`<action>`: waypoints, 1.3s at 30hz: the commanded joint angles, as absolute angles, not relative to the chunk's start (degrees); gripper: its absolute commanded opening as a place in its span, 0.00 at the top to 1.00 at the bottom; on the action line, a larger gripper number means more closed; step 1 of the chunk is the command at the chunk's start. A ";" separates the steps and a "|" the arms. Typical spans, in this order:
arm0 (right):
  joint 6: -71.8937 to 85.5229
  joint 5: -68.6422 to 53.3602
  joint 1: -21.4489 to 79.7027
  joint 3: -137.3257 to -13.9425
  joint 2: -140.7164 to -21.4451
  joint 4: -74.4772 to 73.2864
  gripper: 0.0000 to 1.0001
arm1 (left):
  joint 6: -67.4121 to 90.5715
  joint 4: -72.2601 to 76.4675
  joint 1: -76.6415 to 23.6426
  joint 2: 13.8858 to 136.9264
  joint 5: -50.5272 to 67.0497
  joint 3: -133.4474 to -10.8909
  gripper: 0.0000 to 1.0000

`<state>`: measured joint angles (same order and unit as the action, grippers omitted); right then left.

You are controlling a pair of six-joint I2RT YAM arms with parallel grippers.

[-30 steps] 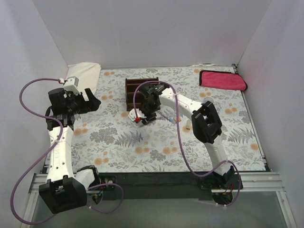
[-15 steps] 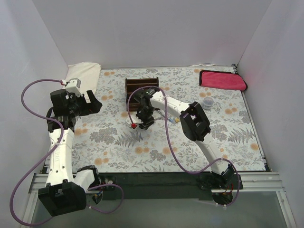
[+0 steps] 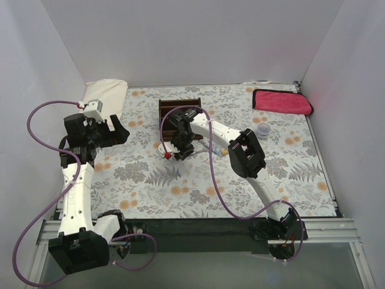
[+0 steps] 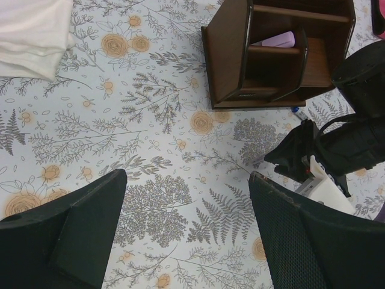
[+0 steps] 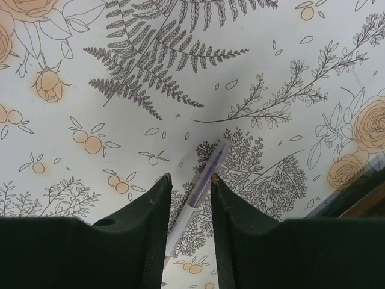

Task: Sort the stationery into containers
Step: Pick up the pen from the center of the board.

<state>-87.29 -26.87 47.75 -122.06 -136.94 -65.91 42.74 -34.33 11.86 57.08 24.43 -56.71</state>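
The dark brown wooden organizer [image 3: 179, 113] stands at the back middle of the floral mat; in the left wrist view [image 4: 228, 66] it holds a pink eraser [image 4: 275, 40] in one compartment. My right gripper [image 3: 175, 150] is low over the mat just in front of it. In the right wrist view its fingers [image 5: 190, 177] stand a little apart on either side of a clear pen with a purple core [image 5: 202, 181] that lies on the mat. Another pen [image 3: 213, 149] lies right of that gripper. My left gripper [image 3: 118, 131] is open and empty above the mat's left side [image 4: 186, 180].
A white folded cloth [image 3: 105, 95] lies at the back left, also in the left wrist view [image 4: 30, 27]. A magenta cloth [image 3: 283, 101] lies at the back right. A small clear cup [image 3: 263, 130] stands right of the right arm. White walls enclose the mat.
My right gripper has moved down a little and now straddles the clear pen. My left arm shifted slightly, then held still.
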 commanded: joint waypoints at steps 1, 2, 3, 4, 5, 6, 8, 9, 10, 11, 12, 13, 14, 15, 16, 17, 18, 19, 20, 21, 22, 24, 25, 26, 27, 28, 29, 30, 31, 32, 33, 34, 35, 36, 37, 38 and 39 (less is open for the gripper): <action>-85.61 -25.67 47.37 -124.28 -138.95 -67.33 0.63 | 42.80 -34.28 11.69 55.99 24.26 -56.25 0.19; -85.00 -25.32 47.29 -124.71 -139.39 -67.41 0.63 | 43.06 -34.28 11.69 56.16 24.43 -56.34 0.19; -84.56 -24.96 47.29 -124.80 -140.44 -67.41 0.63 | 43.15 -34.28 11.60 56.25 24.61 -56.42 0.19; -83.51 -24.09 47.20 -125.15 -140.97 -67.41 0.63 | 43.15 -34.28 11.60 56.34 24.70 -56.51 0.19; -82.97 -23.82 47.20 -125.85 -141.59 -67.41 0.63 | 43.24 -34.28 11.60 56.34 24.78 -56.51 0.19; -82.27 -23.47 47.02 -126.21 -142.64 -67.33 0.63 | 43.24 -34.28 11.69 56.34 25.05 -56.51 0.19; -81.04 -21.98 47.02 -126.74 -143.52 -67.41 0.62 | 43.24 -34.54 11.69 56.43 25.31 -56.69 0.19; -80.77 -21.02 47.11 -126.74 -144.22 -67.41 0.63 | 43.24 -34.63 11.69 56.34 25.49 -56.86 0.19; -80.16 -20.48 47.11 -126.56 -144.49 -67.41 0.63 | 43.16 -34.80 11.69 56.25 25.40 -56.87 0.19; -79.98 -19.96 47.11 -126.30 -145.01 -67.50 0.70 | 43.07 -34.89 11.69 56.16 25.49 -56.78 0.19; -79.98 -18.91 47.11 -125.69 -145.19 -67.59 0.80 | 43.07 -34.98 11.69 56.16 25.49 -56.95 0.19; -79.46 -18.55 47.11 -125.25 -145.28 -67.76 0.87 | 43.07 -35.15 11.69 56.08 25.40 -56.95 0.19; -79.45 -18.20 47.11 -124.81 -145.20 -67.94 0.93 | 43.07 -35.24 11.69 55.99 25.49 -57.04 0.19; -79.37 -18.02 47.02 -123.85 -144.93 -68.11 0.96 | 43.07 -35.24 11.69 55.99 25.58 -56.95 0.19; -79.10 -18.10 46.93 -123.40 -144.41 -68.20 0.98 | 43.07 -35.07 11.69 55.90 25.58 -56.87 0.19; -78.32 -18.11 47.02 -123.31 -143.19 -68.29 0.99 | 42.98 -35.07 11.69 55.81 25.66 -56.78 0.19; -77.96 -19.06 46.93 -123.31 -142.22 -68.55 0.99 | 43.07 -34.98 11.69 55.72 25.66 -56.78 0.19; -77.26 -19.94 46.76 -123.48 -139.60 -68.47 0.99 | 42.98 -34.89 11.69 55.81 25.58 -56.69 0.19; -76.56 -21.95 46.76 -124.18 -138.09 -68.55 0.99 | 42.98 -34.81 11.69 55.55 25.32 -56.52 0.19; -75.86 -23.10 46.76 -126.54 -136.60 -68.55 0.99 | 42.98 -34.37 11.60 55.46 25.14 -56.34 0.19; -75.33 -24.33 46.76 -128.30 -133.28 -68.64 0.99 | 42.98 -34.10 11.69 55.28 24.88 -55.73 0.19; -75.23 -28.90 46.50 -131.47 -129.92 -68.38 0.99 | 42.98 -33.58 11.69 55.02 24.79 -55.20 0.19; -74.97 -30.13 46.41 -134.79 -127.03 -67.16 0.99 | 43.07 -33.31 11.60 55.02 25.05 -55.02 0.19; -72.88 -32.67 46.15 -135.52 -125.52 -65.67 0.99 | 43.15 -33.14 11.69 55.28 25.14 -54.93 0.19; -71.90 -33.83 45.53 -135.53 -123.85 -63.83 0.99 | 43.33 -32.70 11.60 55.37 25.40 -54.84 0.19; -70.59 -35.14 44.92 -133.79 -120.44 -58.50 0.99 | 43.59 -32.35 11.69 55.55 25.84 -54.93 0.19; -68.23 -37.68 44.30 -132.38 -118.84 -55.58 0.99 | 43.68 -32.08 11.69 55.81 25.93 -55.02 0.19; -64.11 -39.18 42.73 -131.23 -117.44 -52.24 0.99 | 43.68 -31.65 11.69 56.42 26.28 -55.11 0.19; -61.29 -40.77 41.76 -130.44 -115.33 -49.34 0.99 | 43.68 -31.38 11.69 56.86 26.37 -55.37 0.19; -58.39 -44.00 40.88 -129.82 -114.70 -43.13 0.99 | 43.42 -31.20 11.60 57.04 26.80 -55.63 0.19; -50.62 -45.51 38.69 -129.81 -114.35 -39.50 0.99 | 43.33 -30.68 11.69 57.74 26.89 -55.72 0.19; -45.14 -46.31 37.63 -129.47 -113.65 -35.20 0.99 | 43.24 -30.59 11.60 58.01 27.07 -55.81 0.19; -39.95 -47.36 36.49 -127.64 -113.29 -23.24 0.99 | 42.98 -30.32 11.69 58.44 27.24 -56.07 0.19; -33.73 -48.16 33.86 -125.96 -113.12 -17.29 0.99 | 42.98 -29.89 11.69 58.88 27.42 -56.16 0.19; -24.35 -48.69 32.62 -124.73 -113.46 -10.61 0.99 | 43.07 -29.80 11.60 59.67 27.60 -56.34 0.19; -20.87 -49.13 31.65 -124.54 -114.34 -6.37 0.99 | 43.15 -29.53 11.69 60.29 27.77 -56.42 0.19; -19.44 -49.57 30.42 -125.67 -115.56 -2.76 0.99 | 43.76 -29.18 11.60 60.64 28.12 -56.86 0.19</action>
